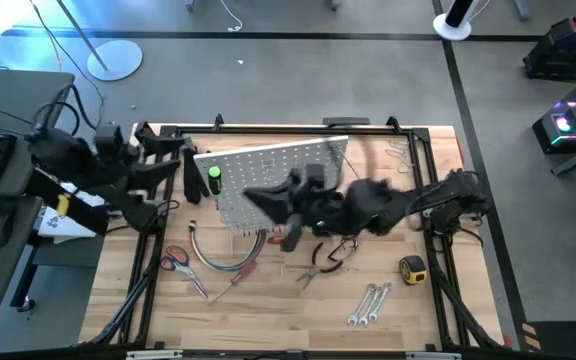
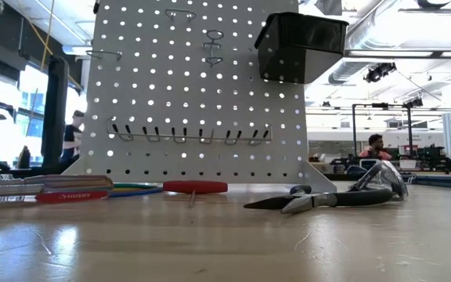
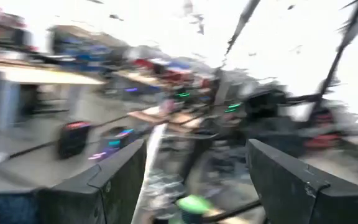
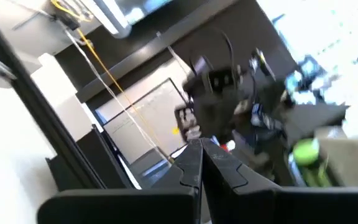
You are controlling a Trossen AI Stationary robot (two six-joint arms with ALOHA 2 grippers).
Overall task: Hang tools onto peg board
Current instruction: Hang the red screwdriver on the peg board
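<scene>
The peg board [image 1: 273, 180] stands tilted near the back of the wooden table [image 1: 268, 310], inside the black frame [image 1: 408, 135], and from table height I see a row of hooks [image 2: 186, 135] on it and a small black bin [image 2: 300, 43] fixed at its upper corner. The left gripper [image 1: 190, 168] is at the left edge of the board, and its fingers [image 3: 114, 180] stand wide apart with nothing between them; a green-handled screwdriver [image 1: 214, 179] sits on the board just beside it. The right gripper [image 1: 253, 195] reaches over the front of the board, with its two fingers [image 4: 188, 168] pressed together and holding nothing. Many tools lie on the table in front of the board: red-handled scissors [image 1: 176, 260] at the left, a curved bundle of cables [image 1: 218, 262] and a red-handled screwdriver [image 1: 240, 275] next to them, black-handled pliers [image 1: 323, 265] near the middle, silver wrenches [image 1: 368, 305] closer to the front edge, and a yellow tape measure [image 1: 413, 268] at the right.
</scene>
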